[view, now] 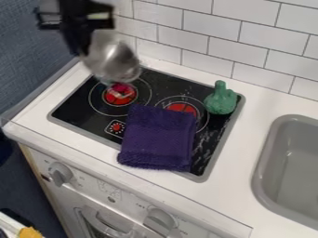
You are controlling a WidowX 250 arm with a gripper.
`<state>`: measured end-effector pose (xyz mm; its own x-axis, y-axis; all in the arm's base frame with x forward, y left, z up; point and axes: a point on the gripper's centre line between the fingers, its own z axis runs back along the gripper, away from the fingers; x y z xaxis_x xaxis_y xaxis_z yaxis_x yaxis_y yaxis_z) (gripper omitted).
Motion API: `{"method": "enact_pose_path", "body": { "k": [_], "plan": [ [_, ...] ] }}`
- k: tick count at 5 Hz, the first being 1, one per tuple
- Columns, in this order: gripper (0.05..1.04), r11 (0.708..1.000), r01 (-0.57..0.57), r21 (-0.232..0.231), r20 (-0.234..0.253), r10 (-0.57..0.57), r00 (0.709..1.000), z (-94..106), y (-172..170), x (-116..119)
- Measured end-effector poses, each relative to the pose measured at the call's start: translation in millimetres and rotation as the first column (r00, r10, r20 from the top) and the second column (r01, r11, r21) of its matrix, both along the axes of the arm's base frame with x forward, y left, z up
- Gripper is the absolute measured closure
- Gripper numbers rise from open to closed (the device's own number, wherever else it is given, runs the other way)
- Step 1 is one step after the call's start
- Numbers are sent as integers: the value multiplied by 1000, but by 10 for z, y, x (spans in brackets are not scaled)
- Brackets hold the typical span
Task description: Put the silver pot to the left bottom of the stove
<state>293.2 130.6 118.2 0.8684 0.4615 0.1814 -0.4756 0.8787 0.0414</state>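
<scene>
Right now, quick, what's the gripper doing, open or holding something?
Gripper: closed on the silver pot, holding it up over the back-left part of the stove.

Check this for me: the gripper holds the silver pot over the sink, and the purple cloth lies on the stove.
The place of the pot is wrong: in the camera view, the gripper holds the silver pot over the left part of the stove, not over the sink. The purple cloth does lie on the stove.

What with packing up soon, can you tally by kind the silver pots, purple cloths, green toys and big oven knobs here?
Silver pot: 1
Purple cloth: 1
Green toy: 1
Big oven knobs: 2
Total: 5
</scene>
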Motion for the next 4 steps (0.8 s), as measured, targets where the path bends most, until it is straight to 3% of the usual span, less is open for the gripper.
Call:
{"method": "enact_pose_path", "body": {
  "k": [1,2,3,4],
  "plan": [
    [1015,999,32,32,-43,-31,999,-172,44,-133],
    [1015,998,15,65,-50,-12,999,-286,131,-202],
    [1015,998,3,68,-84,3,996,-536,198,-241],
    [1015,998,-2,59,-100,8,995,-634,252,-233]
  ]
}}
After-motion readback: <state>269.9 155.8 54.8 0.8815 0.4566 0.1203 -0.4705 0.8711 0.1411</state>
